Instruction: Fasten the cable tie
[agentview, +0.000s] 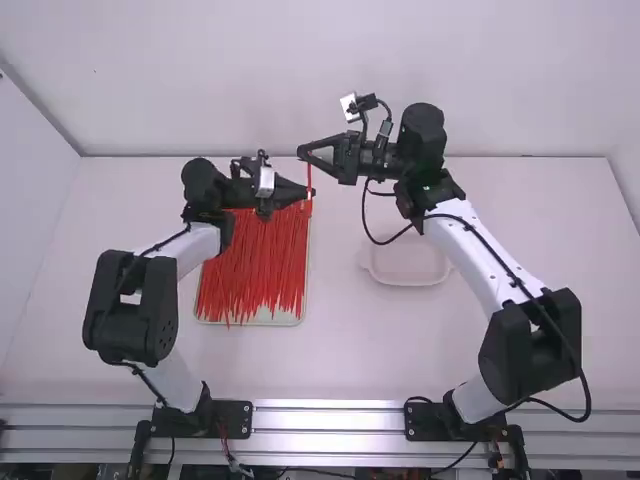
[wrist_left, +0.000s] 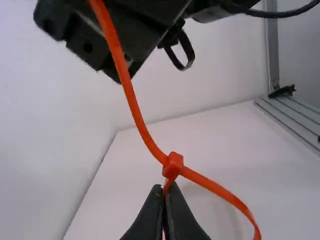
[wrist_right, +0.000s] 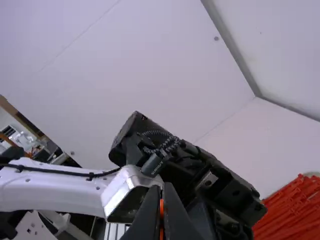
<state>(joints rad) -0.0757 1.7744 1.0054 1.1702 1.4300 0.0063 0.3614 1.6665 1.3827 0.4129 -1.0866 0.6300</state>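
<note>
A red cable tie hangs in the air between the two grippers, above the far end of the tray. My left gripper is shut on it just below its square head; the strap is threaded through the head and a loop curves away beside my fingers. The tail runs up from the head into my right gripper, which is shut on it from the right. In the right wrist view a sliver of the red strap shows between its closed fingertips.
A flat tray with a pile of several loose red cable ties lies under the left arm. A clear shallow container sits to the right of it, under the right arm's forearm. Bare white table lies around both.
</note>
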